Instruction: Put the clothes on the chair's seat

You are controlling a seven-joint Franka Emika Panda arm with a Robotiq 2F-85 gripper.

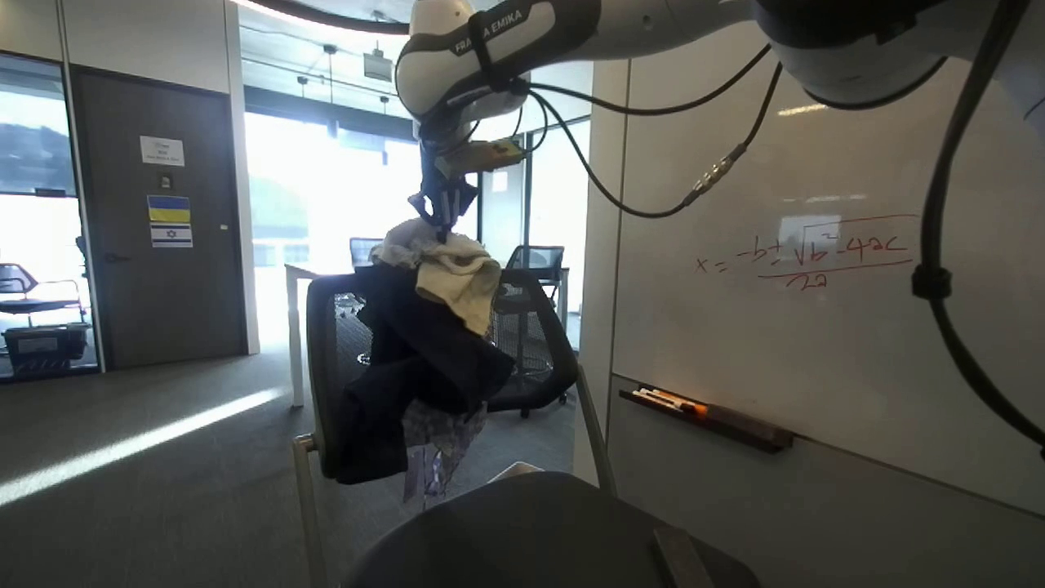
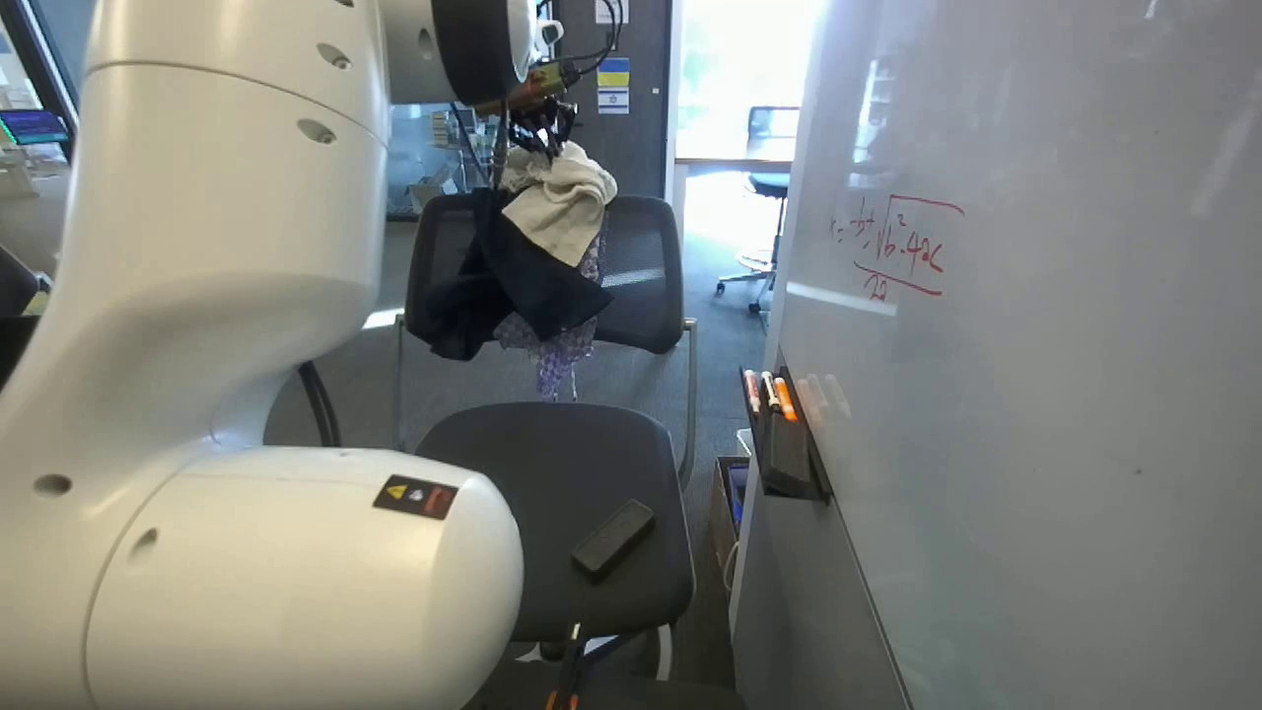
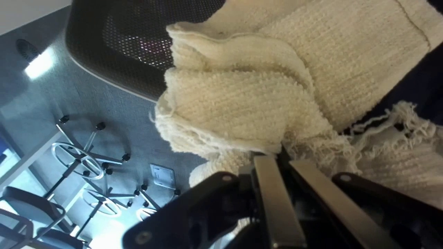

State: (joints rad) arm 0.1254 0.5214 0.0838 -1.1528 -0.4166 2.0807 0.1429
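Observation:
A cream cloth [image 1: 461,282] lies on top of a dark garment [image 1: 433,343] over the chair's backrest [image 1: 539,359]. A pale purple patterned cloth [image 1: 445,437] hangs below them. The same heap shows in an exterior view: cream cloth [image 2: 564,205], dark garment [image 2: 532,291] and patterned cloth [image 2: 557,355]. The chair's seat [image 2: 542,463] lies below and in front of the heap. My gripper [image 1: 444,227] points down at the top of the heap. In the wrist view its fingers [image 3: 282,157] are close together on the cream cloth [image 3: 242,107]; the tips are hidden in its folds.
A black block, like an eraser [image 2: 613,539], lies on the seat. A whiteboard [image 2: 1006,394] with a marker tray [image 2: 789,463] stands beside the chair. Other chairs and a table [image 1: 302,271] are behind. The robot's own arm [image 2: 296,552] covers part of the seat's side.

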